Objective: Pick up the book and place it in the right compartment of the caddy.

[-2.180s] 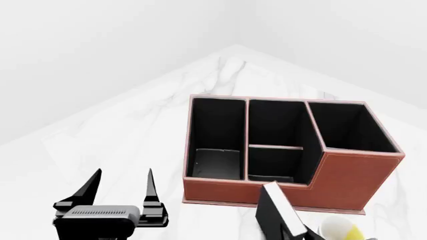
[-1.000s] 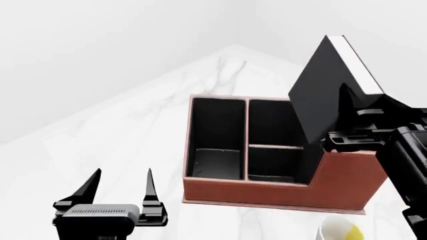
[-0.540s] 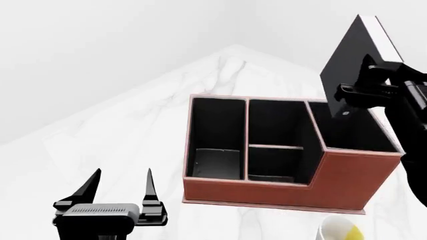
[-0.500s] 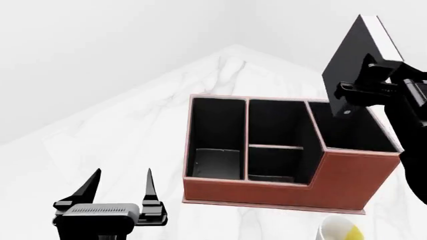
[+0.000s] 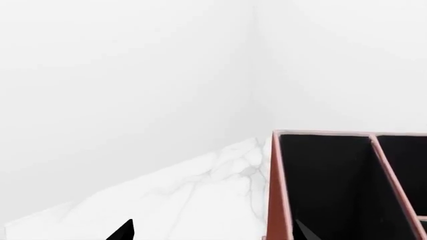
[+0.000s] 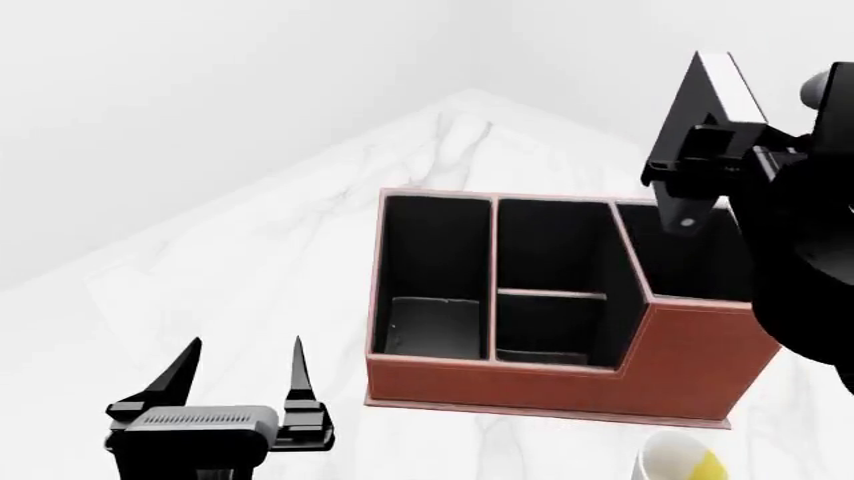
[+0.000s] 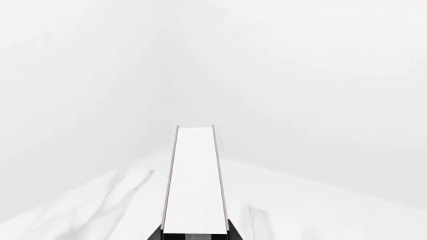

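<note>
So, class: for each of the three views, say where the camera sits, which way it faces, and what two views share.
Head view: on the head, looking down at the caddy; shows the left gripper open, the right gripper holding the book.
Left wrist view: near the left gripper, facing the caddy's end wall; fingertips show.
Right wrist view: behind the right gripper, facing along the book's white page edge.
Shared: marble table.

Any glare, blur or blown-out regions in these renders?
Head view: sharp, flat lighting; the caddy interior is near-uniform black, so depth detail is lost. Right wrist view: the book page edge is almost as white as the wall, low contrast. Left wrist view: white walls nearly featureless, only a faint corner line; marble table veins crisp. No motion blur anywhere.
</note>
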